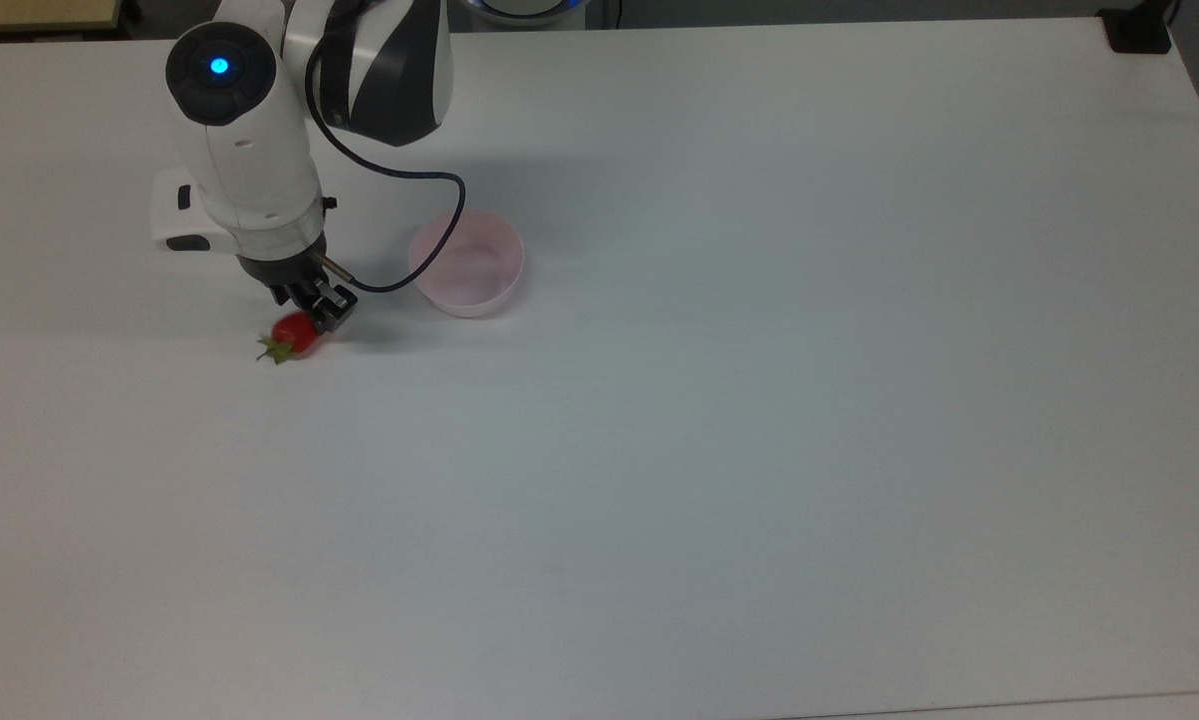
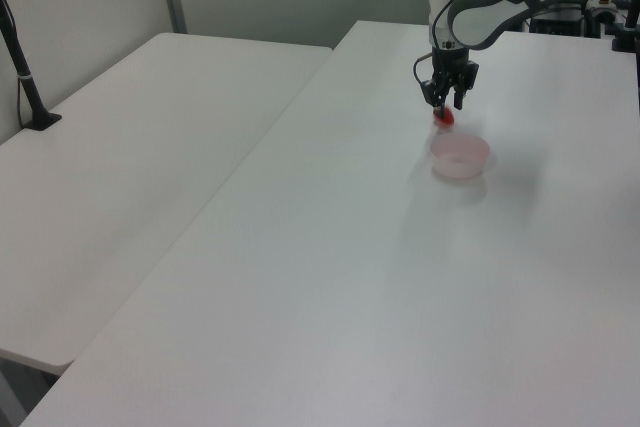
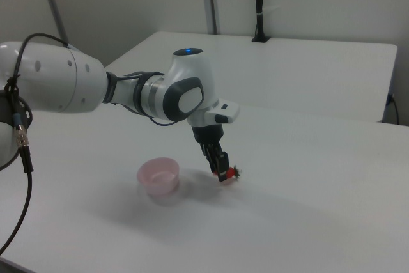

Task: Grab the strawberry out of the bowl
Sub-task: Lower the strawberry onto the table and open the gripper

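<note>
A robot gripper releasing a red strawberry, seemingly touching the white table, left of the pink bowl in the top view.

top view overhead; left, right views oblique.

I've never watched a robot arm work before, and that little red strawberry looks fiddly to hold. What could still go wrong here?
The gripper is releasing the small glossy red strawberry, low over the white table, so it might slip or roll when let go. The black cable hangs over the pale pink plastic bowl and could snag its rim.
</note>
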